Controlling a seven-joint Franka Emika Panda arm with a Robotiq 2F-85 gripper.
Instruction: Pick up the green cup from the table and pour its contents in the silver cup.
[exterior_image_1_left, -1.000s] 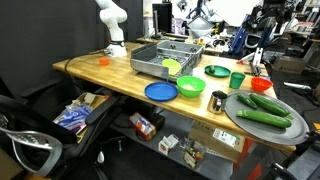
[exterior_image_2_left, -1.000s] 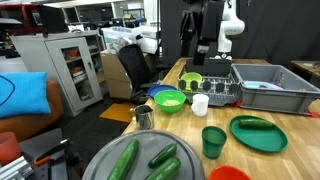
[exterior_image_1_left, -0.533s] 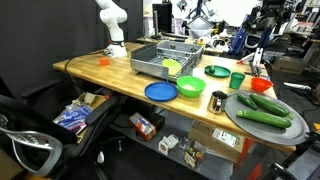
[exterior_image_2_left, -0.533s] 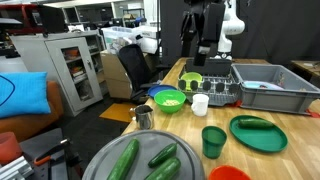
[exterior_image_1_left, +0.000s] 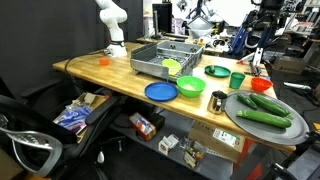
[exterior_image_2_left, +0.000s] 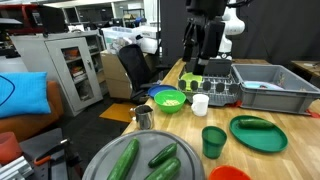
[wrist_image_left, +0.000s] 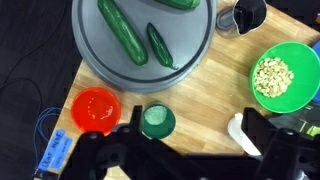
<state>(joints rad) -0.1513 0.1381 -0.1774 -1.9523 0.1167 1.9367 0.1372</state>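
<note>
Gripper (wrist_image_left: 185, 138) with jaws spread wide and empty, poised high over the green cup (wrist_image_left: 157, 121), which stands upright on the table (wrist_image_left: 200, 90) between a red dish (wrist_image_left: 96, 108) and a white cup (wrist_image_left: 236, 126). Likely hazards: an off-centre descent would land a finger on the rim and tip the cup, spilling whatever it holds. A loose grasp could let the smooth plastic slip. The silver cup (wrist_image_left: 246, 13) is narrow and stands near the table edge beside a lime-green bowl (wrist_image_left: 283, 70), so a hasty tilt may pour wide or knock it over.
</note>
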